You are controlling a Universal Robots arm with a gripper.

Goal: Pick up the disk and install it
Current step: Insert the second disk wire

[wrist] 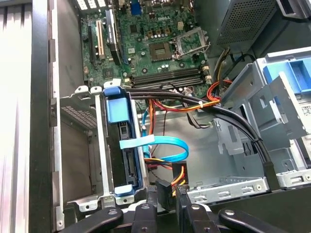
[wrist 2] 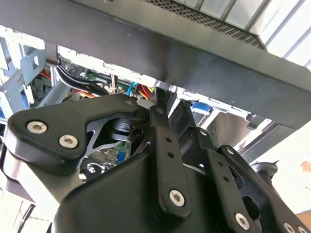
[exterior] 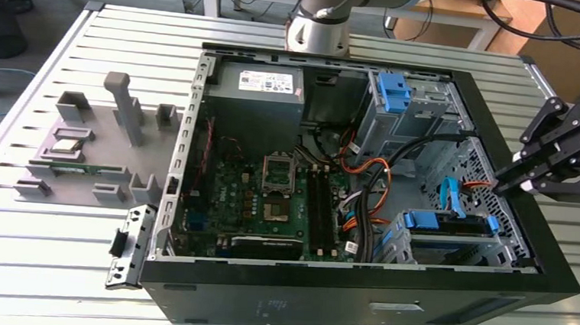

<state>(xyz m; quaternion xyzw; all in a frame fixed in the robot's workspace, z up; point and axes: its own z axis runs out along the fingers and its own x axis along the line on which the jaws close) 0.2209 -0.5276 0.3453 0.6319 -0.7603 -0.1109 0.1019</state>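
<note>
Slatted metal benchtop [exterior: 59, 261] carries the open computer case [exterior: 363, 286]. At right of frame my gripper [exterior: 503, 183] hangs narrowed around a black cable connector over the case edge; the disk [exterior: 449, 233] sits slotted in the lower-right bay, blue bracket outward for gripping.

Below me lies an open computer case [exterior: 363, 290] on a slatted metal table [exterior: 49, 245]. Inside I see the green motherboard [exterior: 267, 199], a grey power-supply box [exterior: 259, 91] and orange cables [wrist: 194, 104]. A grey fixture rack [exterior: 98, 141] stands beside the case, at the exterior view's left.
</note>
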